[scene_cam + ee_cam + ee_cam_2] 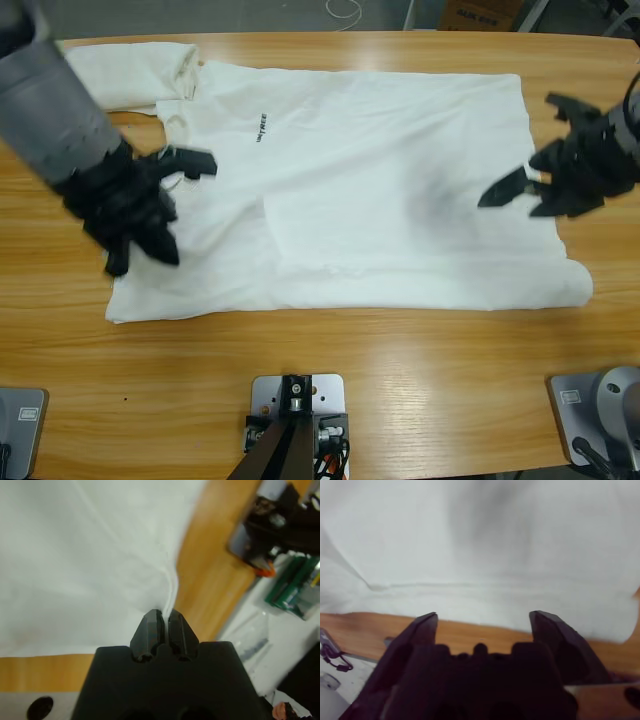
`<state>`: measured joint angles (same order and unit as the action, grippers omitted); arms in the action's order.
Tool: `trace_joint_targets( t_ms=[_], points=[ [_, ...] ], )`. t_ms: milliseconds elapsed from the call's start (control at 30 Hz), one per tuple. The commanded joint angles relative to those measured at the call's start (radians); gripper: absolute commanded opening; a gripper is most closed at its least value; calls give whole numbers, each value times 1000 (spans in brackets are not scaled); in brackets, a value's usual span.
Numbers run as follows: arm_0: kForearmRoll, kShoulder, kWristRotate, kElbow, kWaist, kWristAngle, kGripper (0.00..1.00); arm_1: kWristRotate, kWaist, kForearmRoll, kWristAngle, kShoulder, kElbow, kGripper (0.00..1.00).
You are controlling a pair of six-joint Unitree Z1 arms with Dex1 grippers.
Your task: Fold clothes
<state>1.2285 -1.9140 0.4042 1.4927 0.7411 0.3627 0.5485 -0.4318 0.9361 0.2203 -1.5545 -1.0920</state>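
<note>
A white T-shirt with small black lettering lies spread on the wooden table, collar to the left. Another white T-shirt lies bunched at the back left. My left gripper is at the spread shirt's left end. In the left wrist view this gripper is shut, and a raised crease of the shirt runs into its tips. My right gripper hovers open over the shirt's right end. The right wrist view shows that gripper with its jaws wide apart above the shirt's edge.
A cardboard box and a white cable lie on the floor beyond the table's far edge. Bare wood runs along the front of the table. The left wrist view shows rig parts past the table edge.
</note>
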Motion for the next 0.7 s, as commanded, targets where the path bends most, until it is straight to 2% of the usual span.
trace_joint_targets(
  t_ms=[33, 233, 367, 700],
  points=[
    [5, 169, -81, -220, 118, 81, 0, 247, -46, 48, -78, 107, 154, 1000],
    [4, 195, -82, -250, 236, 128, 0, 266, -46, 59, -110, 129, 179, 1000],
    [-15, 165, -97, -253, 311, 145, 0, 318, -43, 71, -189, 127, 194, 1000],
    [-55, 52, -108, -268, 414, 154, 0, 434, 103, 67, -210, -38, 218, 1000]
  ],
)
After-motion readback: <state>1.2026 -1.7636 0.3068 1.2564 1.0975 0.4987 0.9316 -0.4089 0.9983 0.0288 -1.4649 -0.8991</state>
